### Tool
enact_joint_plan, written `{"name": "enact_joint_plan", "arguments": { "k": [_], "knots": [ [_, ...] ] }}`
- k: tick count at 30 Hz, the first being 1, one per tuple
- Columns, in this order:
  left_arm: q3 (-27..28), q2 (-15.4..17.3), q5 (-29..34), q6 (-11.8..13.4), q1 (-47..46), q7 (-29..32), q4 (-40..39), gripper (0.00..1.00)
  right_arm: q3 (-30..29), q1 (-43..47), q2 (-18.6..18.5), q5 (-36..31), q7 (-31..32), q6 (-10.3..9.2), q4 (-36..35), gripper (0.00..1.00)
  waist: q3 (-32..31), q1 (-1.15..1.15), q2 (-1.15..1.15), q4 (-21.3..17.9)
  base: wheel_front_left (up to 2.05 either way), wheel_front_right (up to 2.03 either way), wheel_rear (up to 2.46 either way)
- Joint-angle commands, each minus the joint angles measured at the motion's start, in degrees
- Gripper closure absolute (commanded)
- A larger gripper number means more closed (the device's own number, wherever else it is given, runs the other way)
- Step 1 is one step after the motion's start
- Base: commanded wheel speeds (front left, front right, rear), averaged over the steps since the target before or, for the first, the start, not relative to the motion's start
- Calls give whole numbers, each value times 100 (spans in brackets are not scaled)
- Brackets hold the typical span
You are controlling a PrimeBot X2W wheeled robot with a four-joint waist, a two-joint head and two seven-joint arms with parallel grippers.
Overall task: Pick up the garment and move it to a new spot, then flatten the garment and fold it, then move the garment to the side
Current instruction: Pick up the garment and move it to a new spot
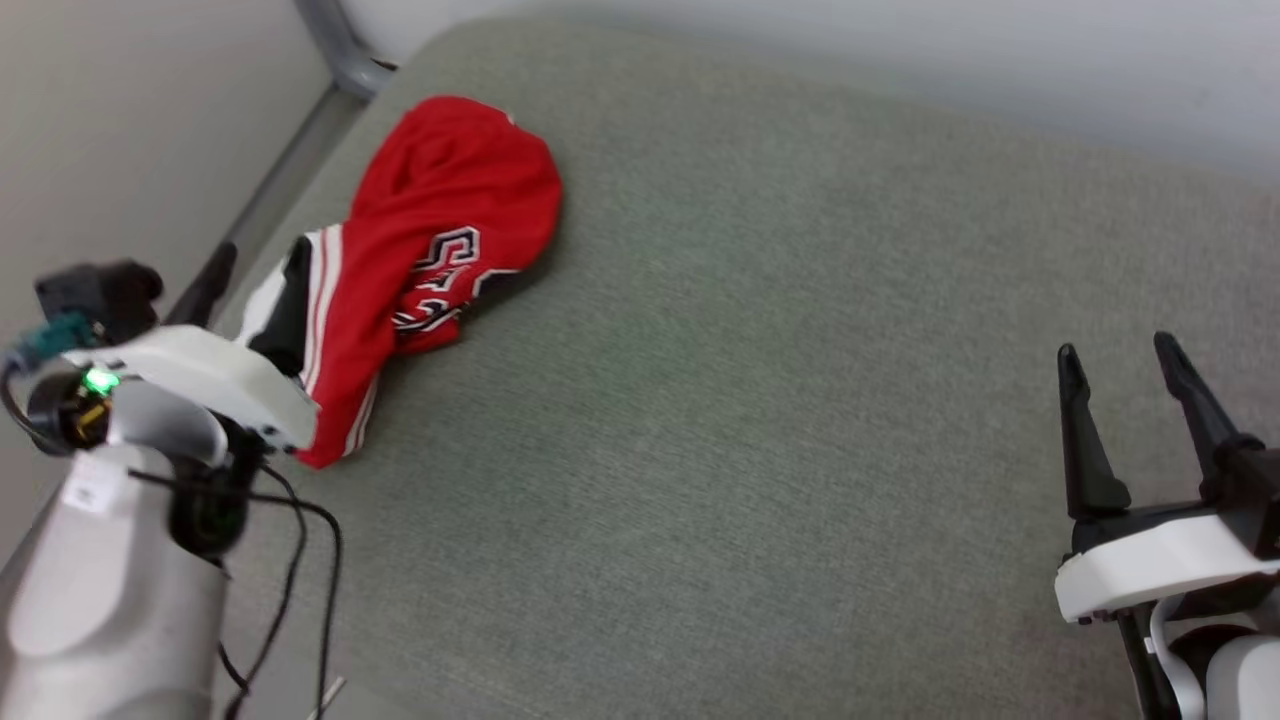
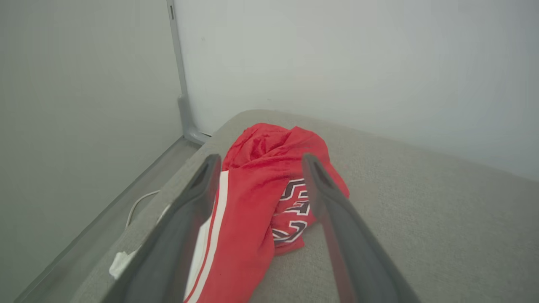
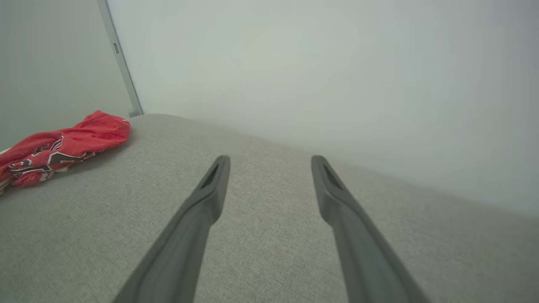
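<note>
Left jaws gape over crumpled garment [image 2: 252,202].

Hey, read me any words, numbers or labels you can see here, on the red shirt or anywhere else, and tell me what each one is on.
Garment: black-and-white outlined lettering on the red front, crumpled into folds; only broken strokes show, so no word or number reads.
White sticker on the pale forearm: too blurred to read.
No other writing can be made out.

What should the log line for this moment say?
shirt: crumpled, not lifted, left side of grey surface | left gripper: open, pointed at shirt | right gripper: open, away from shirt
</note>
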Motion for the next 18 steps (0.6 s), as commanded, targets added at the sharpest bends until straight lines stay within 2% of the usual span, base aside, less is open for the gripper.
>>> {"name": "enact_joint_plan", "arguments": {
  "k": [1,10,15,18],
  "knots": [
    [-125,186,-263,3,-219,187,99,0,-3,-134,-13,-37,29,-4,-70,0,411,-1,0,-315,0,0,0],
    [-1034,1407,-1890,1,-1289,1867,793,0,37,-504,-12,-119,95,-4,-273,0,1231,-1,0,-742,0,0,0],
    [-1411,1819,-2495,2,-1591,2553,1182,0,83,-674,-12,-166,119,-4,-346,0,1584,-1,0,-925,0,0,0],
    [-1618,1917,-2764,1,-1678,2861,1466,0,106,-748,-12,-160,96,-4,-351,0,1717,-1,0,-1007,0,0,0]
  ]
}}
